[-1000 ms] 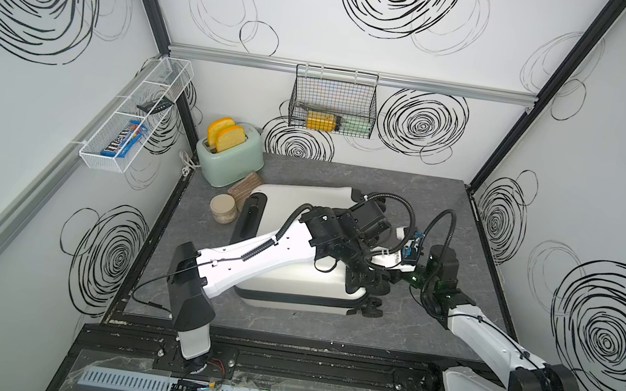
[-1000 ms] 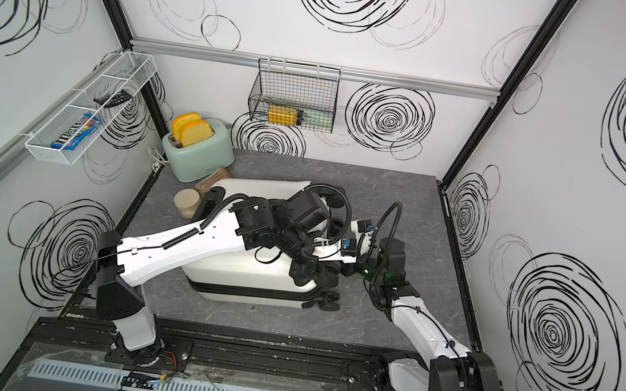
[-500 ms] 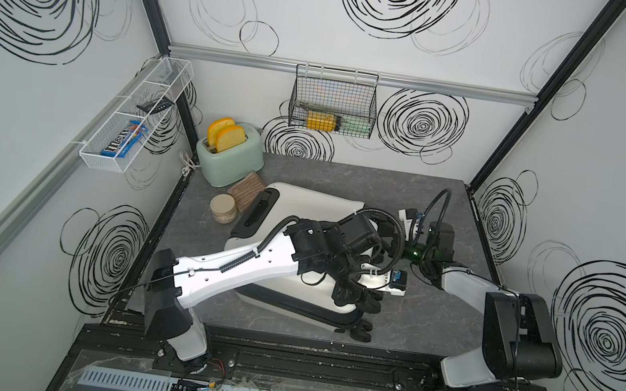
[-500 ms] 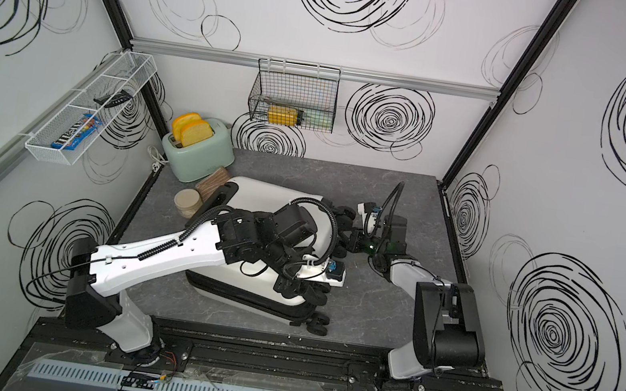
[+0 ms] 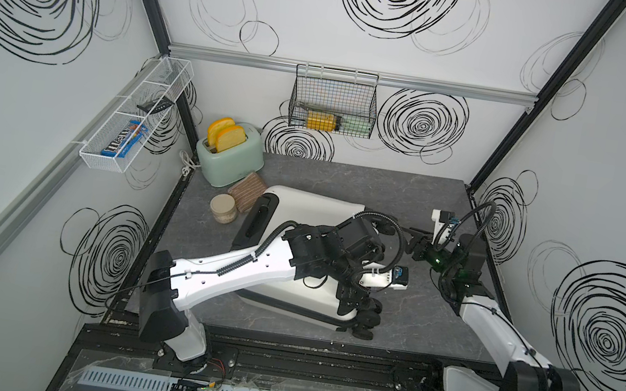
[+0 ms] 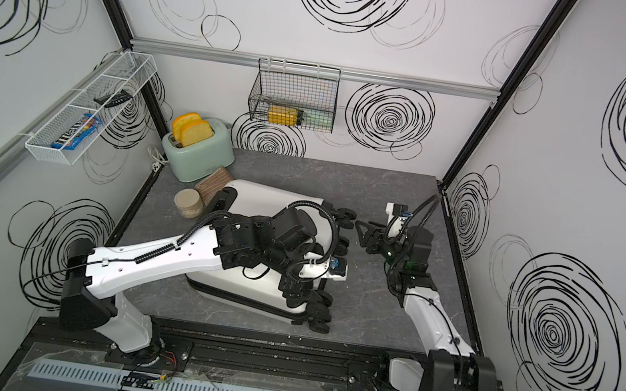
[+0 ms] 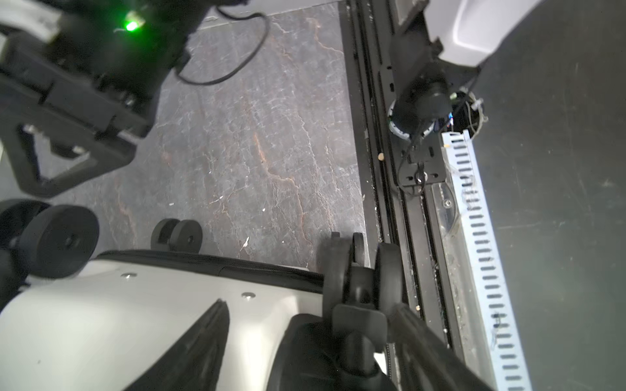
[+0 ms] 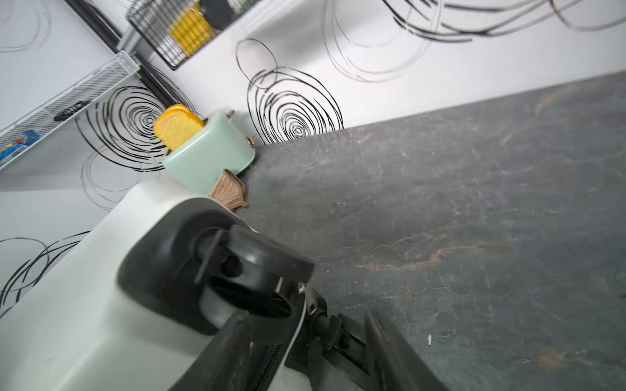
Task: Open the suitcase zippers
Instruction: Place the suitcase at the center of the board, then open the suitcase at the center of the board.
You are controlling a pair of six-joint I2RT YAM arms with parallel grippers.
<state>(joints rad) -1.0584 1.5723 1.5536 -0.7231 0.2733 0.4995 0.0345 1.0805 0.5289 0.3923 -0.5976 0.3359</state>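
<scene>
Suitcase: the suitcase (image 5: pixel 313 207) lies flat on the table (image 5: pixel 347 180), white shell up, between your two arms.
Long axis: it runs from the black handle (image 5: pixel 257 219), at the end nearest the toaster (image 5: pixel 230 159), to the wheel end, which faces your right arm.
Zipper band: the zippers (image 7: pixel 216 265) show as a thin black band along the seam between the shell halves. In the right wrist view the band passes beneath the far wheel (image 8: pixel 264 264).
Pull: a small dark pull (image 8: pixel 313 301) with a pale cord appears to sit at that far corner. It is blurred, so treat it as probable only.
Right gripper: the right gripper (image 8: pixel 306 315) has its jaws apart and grips nothing. The pull lies in line with the gap, still some way beyond the fingertips.
Left gripper: the left gripper (image 7: pixel 310 308) has its jaws apart, astride the near wheel (image 7: pixel 389 270) at the corner beside the front rail (image 7: pixel 379 152). As far as can be seen, they are not clamped on it.
Nearer arm: your right arm. The left gripper sits at the opposite corner of the wheel end.
Coming move (judgement): advance the right jaws onto the pull, close them, then draw it along the seam, away from the wheel.
Hazard (judgement): the far wheel crowds the pull, so you may pinch the caster or the cord instead.
</scene>
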